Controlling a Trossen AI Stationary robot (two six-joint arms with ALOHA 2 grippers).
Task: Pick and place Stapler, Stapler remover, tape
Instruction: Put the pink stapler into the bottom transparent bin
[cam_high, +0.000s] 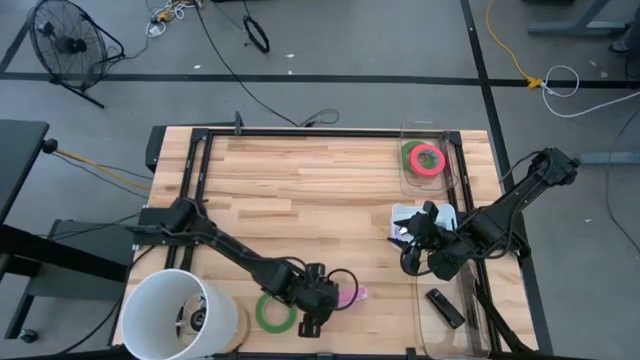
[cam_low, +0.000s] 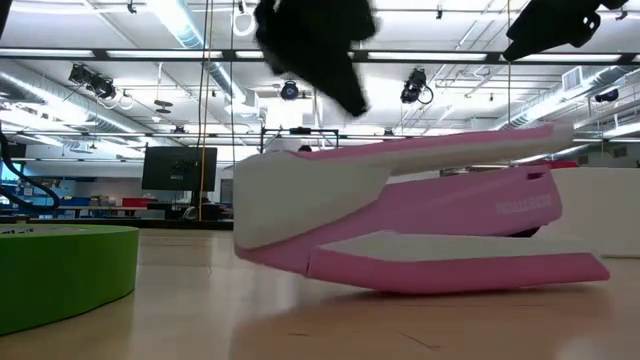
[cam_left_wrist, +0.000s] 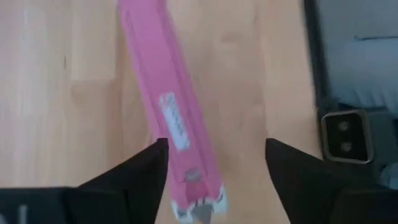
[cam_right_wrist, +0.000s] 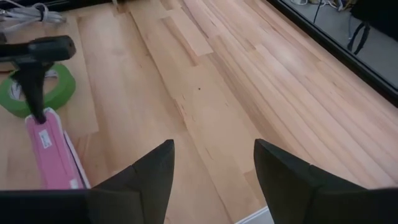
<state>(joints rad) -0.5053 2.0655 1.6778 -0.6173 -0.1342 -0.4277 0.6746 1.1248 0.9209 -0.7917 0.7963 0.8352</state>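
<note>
1. the left gripper hangs at the near edge of the table over the pink stapler. in the left wrist view its two dark fingers stand wide apart with the stapler's end between them, and they hold nothing. the stapler runs at a slant to the fingers, so if they close without squaring up they may pinch it on a corner and spin it away.
2. the low view shows the stapler lying flat on the wood, its upper arm sprung up from the base. a grip on that arm alone could let the base swing open or the body tip in the lift — a likely cause of a drop.
3. just beside the stapler lies a green tape roll. a low approach or a sideways shove could knock it toward the table edge or the white bucket near it.
4. farther across, the right gripper waits over the right half of the table, fingers open and empty. both arms reach toward the middle, so a wide swing by either could bring them together.
5. at the far right corner a clear tray holds the red-pink tape with green tape under it — its thin walls could catch a carried item that comes in too low.
</note>
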